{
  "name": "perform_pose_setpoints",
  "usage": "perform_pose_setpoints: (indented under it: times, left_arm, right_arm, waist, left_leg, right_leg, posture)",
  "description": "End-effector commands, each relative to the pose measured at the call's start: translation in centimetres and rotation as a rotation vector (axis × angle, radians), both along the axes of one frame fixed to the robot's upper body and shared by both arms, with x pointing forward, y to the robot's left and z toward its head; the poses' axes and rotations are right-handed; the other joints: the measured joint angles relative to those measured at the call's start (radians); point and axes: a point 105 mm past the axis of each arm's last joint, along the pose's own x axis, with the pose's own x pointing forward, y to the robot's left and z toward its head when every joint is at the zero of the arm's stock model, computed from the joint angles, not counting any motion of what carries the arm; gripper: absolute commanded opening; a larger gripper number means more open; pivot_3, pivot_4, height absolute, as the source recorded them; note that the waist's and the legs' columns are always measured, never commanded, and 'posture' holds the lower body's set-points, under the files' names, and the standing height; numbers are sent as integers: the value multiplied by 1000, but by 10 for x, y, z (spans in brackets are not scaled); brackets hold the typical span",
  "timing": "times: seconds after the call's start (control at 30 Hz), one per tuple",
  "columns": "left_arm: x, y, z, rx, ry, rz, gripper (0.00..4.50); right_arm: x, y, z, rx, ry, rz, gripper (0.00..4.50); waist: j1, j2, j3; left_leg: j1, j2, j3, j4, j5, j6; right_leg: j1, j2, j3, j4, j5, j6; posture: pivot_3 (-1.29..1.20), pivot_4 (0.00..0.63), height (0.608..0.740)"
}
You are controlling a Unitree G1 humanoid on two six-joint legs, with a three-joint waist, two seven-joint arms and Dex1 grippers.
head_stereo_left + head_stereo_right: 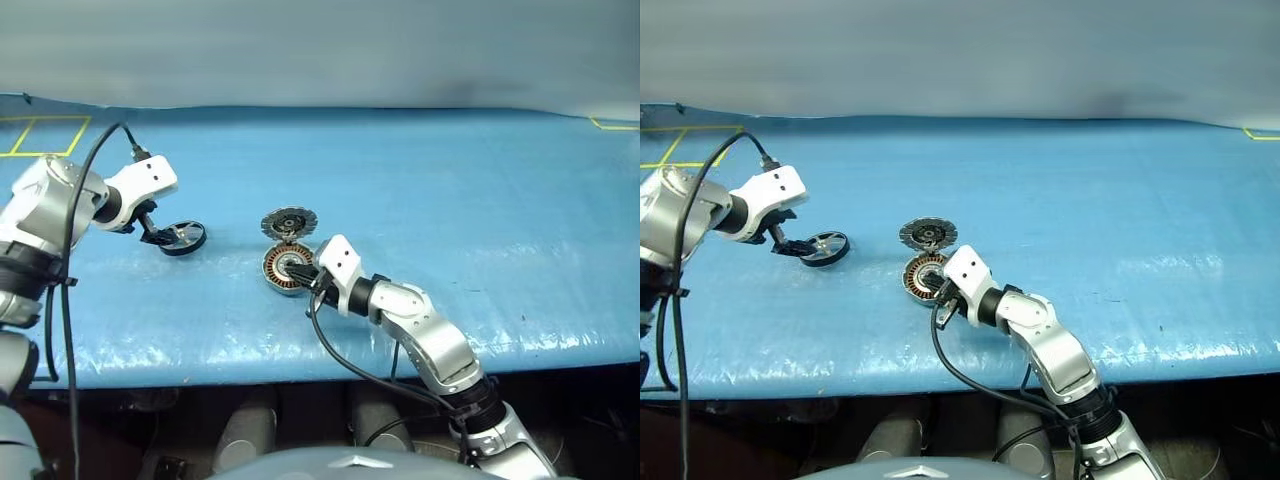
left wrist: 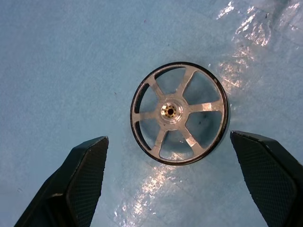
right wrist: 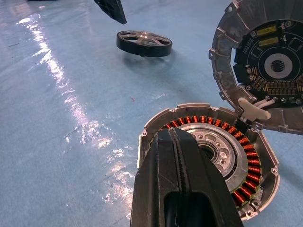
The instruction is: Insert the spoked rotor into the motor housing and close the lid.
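Under the left claw [image 2: 170, 184]: spoked rotor [image 2: 180, 113], jaws spread, ungripped | right claw [image 3: 182, 142] closed, resting on motor housing [image 3: 246, 170] | step: pickup; next: descend, pinch the rim.

Head stereo pair looking forward and down over the blue table [image 1: 480, 200], left wrist view close above the spoked rotor [image 2: 180, 113], right wrist view low and near the motor housing [image 3: 258, 163], rotor shared by all views.
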Motion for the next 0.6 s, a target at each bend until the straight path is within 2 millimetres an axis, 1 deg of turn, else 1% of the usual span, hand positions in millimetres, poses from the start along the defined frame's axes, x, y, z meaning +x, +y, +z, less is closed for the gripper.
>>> perform_pose_setpoints:
  times: [0.03, 0.13, 0.37, 0.47, 0.6]
  left_arm:
    - [6, 4, 3, 84, 15, -32, 4500]
    - [4, 6, -8, 140, 73, -63, 4500]
    - [5, 11, -22, 200, 131, -85, 4500]
    - [8, 7, -26, 191, 135, -90, 4500]
    - [9, 2, -25, 171, 131, -110, 4500]
  right_arm:
    - [-4, 0, 10, 20, -22, 27, 12]
    - [-7, -3, 12, 22, -34, 48, 12]
    - [-12, -1, 18, 44, -64, 96, 12]
    - [-12, -1, 19, 46, -69, 100, 12]
    - [-12, -1, 19, 43, -73, 95, 12]
  waist:
    - [-8, 0, 0]
    - [-17, 0, 0]
    - [-17, -1, 0]
    - [-15, -1, 0]
    - [-15, -1, 0]
  left_leg:
    - [0, 0, 0, 0, 0, 0]
    - [0, 0, 0, 1, 0, 0]
    - [0, 1, 0, 3, 0, 0]
    - [0, 1, 0, 4, 0, 0]
    - [0, 1, 0, 5, 0, 0]
  right_leg:
    - [0, 0, 0, 0, 0, 0]
    - [0, 0, 0, 1, 0, 0]
    - [0, 1, 0, 3, 0, 0]
    - [1, 1, 0, 3, 0, 1]
    - [1, 1, 0, 3, 1, 1]
  posture:
    - [0, 150, 740]
    - [0, 150, 740]
    - [0, 150, 740]
    - [0, 150, 740]
    - [0, 150, 740]
